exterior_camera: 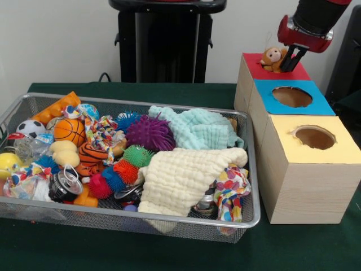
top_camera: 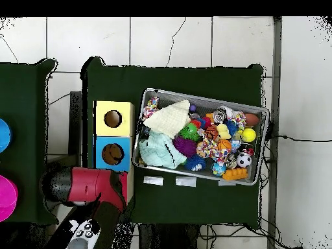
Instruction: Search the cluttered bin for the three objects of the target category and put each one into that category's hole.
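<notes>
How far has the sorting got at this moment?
Nothing visibly finished. In hand: the hand grips a tan-orange plush monkey over the red-topped plywood box; its hole is hidden. Left: an orange black-striped plush tiger still lies in the silver wire-mesh basket; no pale yellow plush is identifiable.

A cream muslin cloth (exterior_camera: 179, 176) lies at the lower centre of the frame, with a mint one (exterior_camera: 194, 128) above it. Left of that sit a purple spiky ball (exterior_camera: 150, 133) and an orange basketball (exterior_camera: 69, 131). On the right, the blue-topped box (exterior_camera: 293, 97) and yellow-topped box (exterior_camera: 307, 169) stand on the green tablecloth (exterior_camera: 169, 251).
</notes>
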`<state>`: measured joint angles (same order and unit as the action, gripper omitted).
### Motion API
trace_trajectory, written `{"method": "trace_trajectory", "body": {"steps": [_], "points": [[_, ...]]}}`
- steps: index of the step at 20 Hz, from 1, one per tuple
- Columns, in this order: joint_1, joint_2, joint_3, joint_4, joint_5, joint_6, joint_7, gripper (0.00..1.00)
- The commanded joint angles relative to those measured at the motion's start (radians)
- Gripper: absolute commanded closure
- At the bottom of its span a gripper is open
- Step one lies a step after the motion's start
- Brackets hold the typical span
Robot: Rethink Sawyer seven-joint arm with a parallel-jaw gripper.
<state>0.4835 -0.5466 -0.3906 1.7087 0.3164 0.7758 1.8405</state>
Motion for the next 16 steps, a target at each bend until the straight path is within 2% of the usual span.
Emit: {"method": "trace_trajectory", "body": {"steps": [1,7,11,13,16], "points": [[-0.024,0.111,0.092,0.032,0.001,0.096,0.232,1.00],[-0.020,0.110,0.098,0.038,0.004,0.245,0.263,1.00],[0.013,0.093,0.061,0.027,-0.026,0.356,0.296,1.00],[0.021,0.096,0.049,0.028,-0.034,0.364,0.298,1.00],[0.008,0.115,0.060,0.051,-0.025,0.306,0.271,1.00]]}}
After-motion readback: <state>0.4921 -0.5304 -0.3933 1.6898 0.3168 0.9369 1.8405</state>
